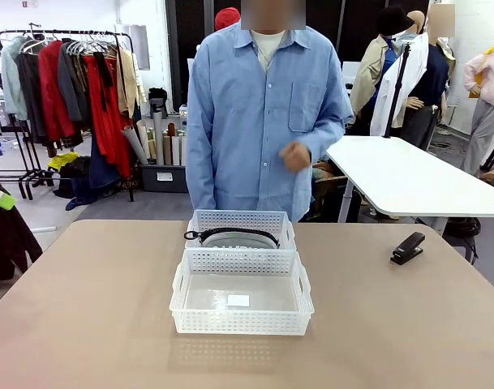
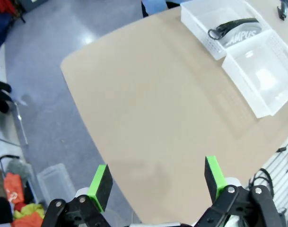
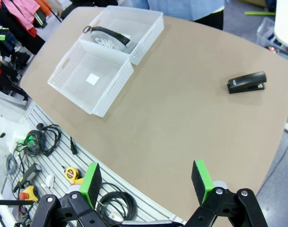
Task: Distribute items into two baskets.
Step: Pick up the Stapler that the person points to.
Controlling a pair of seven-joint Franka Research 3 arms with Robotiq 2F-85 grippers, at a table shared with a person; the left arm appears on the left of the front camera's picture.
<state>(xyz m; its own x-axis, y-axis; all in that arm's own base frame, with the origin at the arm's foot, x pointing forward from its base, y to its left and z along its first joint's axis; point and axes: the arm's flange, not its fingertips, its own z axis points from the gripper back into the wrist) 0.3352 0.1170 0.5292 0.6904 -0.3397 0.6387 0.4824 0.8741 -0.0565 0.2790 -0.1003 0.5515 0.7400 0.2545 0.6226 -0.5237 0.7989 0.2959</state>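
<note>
As both arms hang high over the near side of the table, their green pads stand wide apart with nothing between them. The left pincer is open above the bare table close to its left edge. The right pincer is open above the near right edge. Below the right pincer, a grey slatted panel carries black cables and a yellow tape measure.

On the table I count two white baskets, one pouch and one stapler. The baskets stand in the middle, touching, one behind the other. The near basket shows a small white label on its bottom. The far basket holds the grey pouch, with its black strap lying on top. The black stapler lies on the bare table to the right, well apart from both baskets.

From the front, the basket wall hides most of the pouch. In the left wrist view its white lettering can be read only in part.

One person in a blue shirt stands at the far side, just behind the far basket. One hand is raised in a loose fist before the chest; the other hand I cannot make out.

The table top is smooth and light brown, with rounded corners. The floor is grey. A clothes rack with red and grey garments stands far left, and a white table far right.
</note>
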